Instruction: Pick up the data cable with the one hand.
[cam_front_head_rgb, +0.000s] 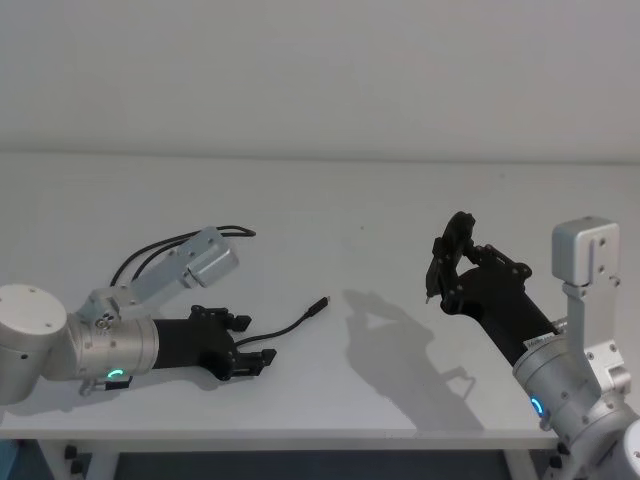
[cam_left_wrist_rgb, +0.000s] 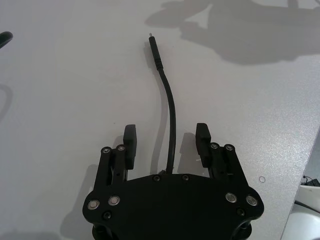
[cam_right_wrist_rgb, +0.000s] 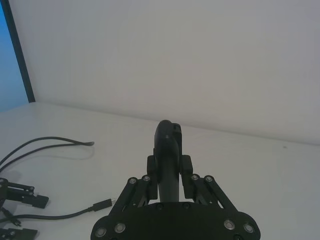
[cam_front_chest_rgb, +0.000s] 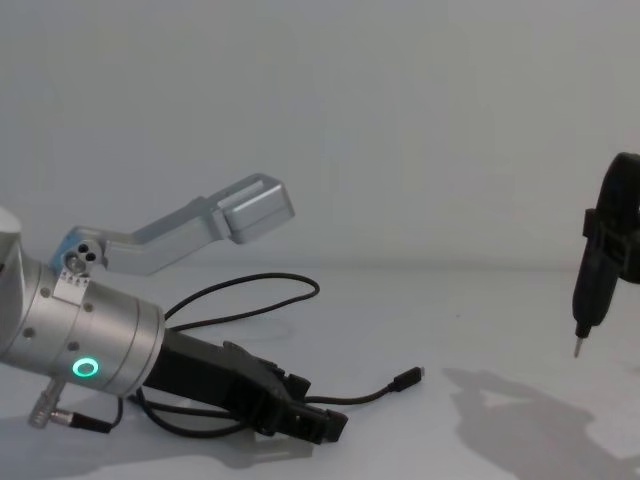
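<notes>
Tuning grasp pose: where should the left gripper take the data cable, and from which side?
Likely the data cable's stretch between the open left gripper's fingers, behind the plug. Come in low along its run, a finger each side: it is thin, lying on the table. The right gripper is raised, holding a black tool.

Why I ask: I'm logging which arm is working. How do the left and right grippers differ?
The left gripper is open, its fingers either side of the data cable; the right gripper is shut on a dark pin-tipped tool. The left gripper lies low at the table, pointing along it; the right gripper is raised above the table, its tool's tip pointing down. Both are black two-finger grippers.
</notes>
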